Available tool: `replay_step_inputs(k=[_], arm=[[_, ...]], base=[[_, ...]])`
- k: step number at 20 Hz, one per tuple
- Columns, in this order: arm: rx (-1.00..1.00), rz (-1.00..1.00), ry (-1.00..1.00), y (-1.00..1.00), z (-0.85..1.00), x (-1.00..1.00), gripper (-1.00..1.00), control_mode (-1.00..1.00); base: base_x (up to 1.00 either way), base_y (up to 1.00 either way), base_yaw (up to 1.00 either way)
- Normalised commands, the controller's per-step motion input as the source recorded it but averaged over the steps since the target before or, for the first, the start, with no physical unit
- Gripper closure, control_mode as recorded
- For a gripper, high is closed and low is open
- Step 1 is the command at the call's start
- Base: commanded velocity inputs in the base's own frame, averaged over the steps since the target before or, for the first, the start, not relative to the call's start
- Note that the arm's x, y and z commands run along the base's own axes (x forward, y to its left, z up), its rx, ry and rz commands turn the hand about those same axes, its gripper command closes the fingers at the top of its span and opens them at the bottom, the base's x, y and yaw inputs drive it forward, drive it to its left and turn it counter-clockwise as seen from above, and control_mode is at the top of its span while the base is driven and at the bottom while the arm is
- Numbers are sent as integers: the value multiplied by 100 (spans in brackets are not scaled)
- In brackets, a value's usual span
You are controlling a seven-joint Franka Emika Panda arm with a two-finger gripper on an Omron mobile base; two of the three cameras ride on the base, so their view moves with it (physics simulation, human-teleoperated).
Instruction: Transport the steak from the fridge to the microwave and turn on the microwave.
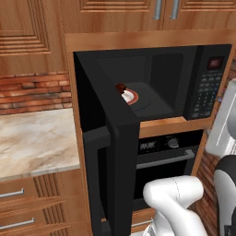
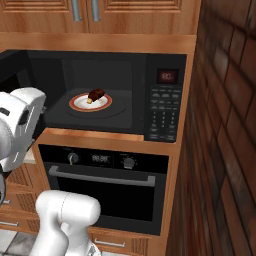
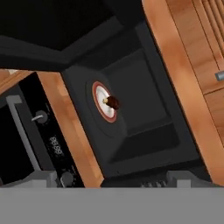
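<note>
Black microwave (image 2: 107, 95) open, steak (image 2: 96, 94) resting on its plate (image 2: 80, 103).
Gripper (image 3: 112, 180) jaws spread wide and empty; the steak sits well ahead of them, seemingly centred between the fingertips (image 3: 43, 178).

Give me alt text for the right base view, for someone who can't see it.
An open black microwave holds the steak on a white, red-rimmed plate. Its button panel and red display are at right, with a black oven below and wooden cabinets above.
</note>
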Motion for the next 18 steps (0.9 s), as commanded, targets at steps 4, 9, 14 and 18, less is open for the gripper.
replay_step_inputs(k=[4,9,14,18], arm=[[-27,0,-10,16,8,-68,-100,-100],[-43,0,-4,69,1,-28,-100,-100],[-45,-4,-2,81,0,-18,-100,-100],[-29,0,-13,34,0,-59,-100,-100]], base=[[0,0,0],[0,0,0],[0,0,0],[0,0,0]])
